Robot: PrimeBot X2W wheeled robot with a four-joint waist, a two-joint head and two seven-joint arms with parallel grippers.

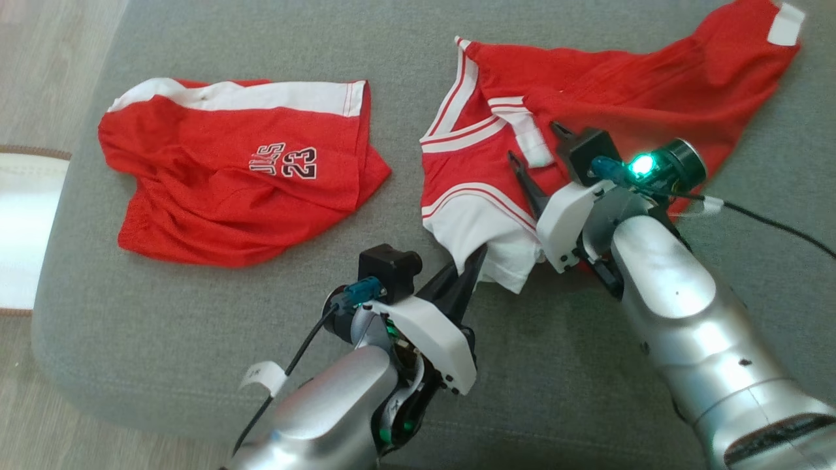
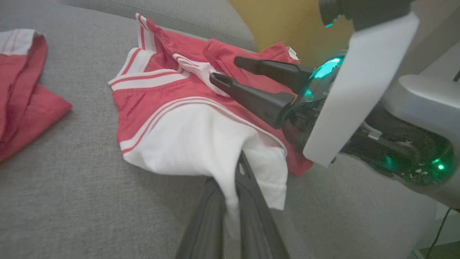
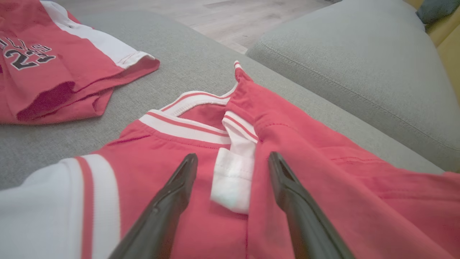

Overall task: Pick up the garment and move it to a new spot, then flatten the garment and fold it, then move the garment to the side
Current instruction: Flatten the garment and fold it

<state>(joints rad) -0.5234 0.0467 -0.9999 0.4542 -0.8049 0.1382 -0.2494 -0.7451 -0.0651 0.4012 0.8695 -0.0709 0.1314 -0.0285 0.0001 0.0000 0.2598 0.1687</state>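
Where it lies crumpled on the grey sofa cushion (image 1: 163, 326), the garment (image 1: 627, 98), a red jersey with white trim, spreads from the centre of the head view out toward two o'clock. Its white panel reaches toward six o'clock. The left gripper (image 1: 479, 256) is clamped on that white cloth, its fingers pressed together with fabric pinched between them. At one o'clock from that pinch, the right gripper (image 1: 533, 140) is over the jersey's striped collar, jaws spread wide and holding nothing, with a white folded tab between its two fingers. Toward nine o'clock, well apart from the garment, red shorts (image 1: 241, 176) printed with 23 rest on the same cushion. Pale wood floor (image 1: 39, 52) shows at eleven o'clock.
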